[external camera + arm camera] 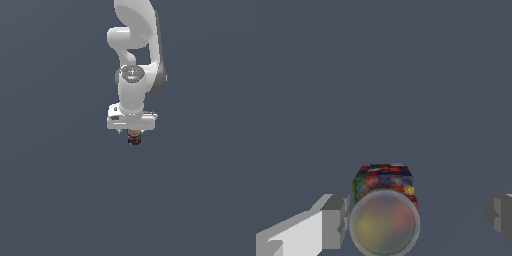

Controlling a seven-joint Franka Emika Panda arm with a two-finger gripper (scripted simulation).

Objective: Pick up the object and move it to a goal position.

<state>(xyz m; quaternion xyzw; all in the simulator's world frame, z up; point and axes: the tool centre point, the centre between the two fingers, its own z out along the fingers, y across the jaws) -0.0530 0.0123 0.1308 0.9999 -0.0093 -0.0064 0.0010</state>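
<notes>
Grasping is the step in hand: gripper (418, 220) fingers (335, 221) stand apart around the upright can (384, 200), one nearly touching, so closing evenly should come next, then lifting.

Upright can (384, 200) sits between the spread end effector (418, 217) fingers — nearer one.

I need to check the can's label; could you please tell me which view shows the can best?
The wrist view: the can sits in its lower middle, showing its grey top and patchwork label between the open tool fingers. In the exterior view the can is tiny, partly hidden beneath the tool.
</notes>
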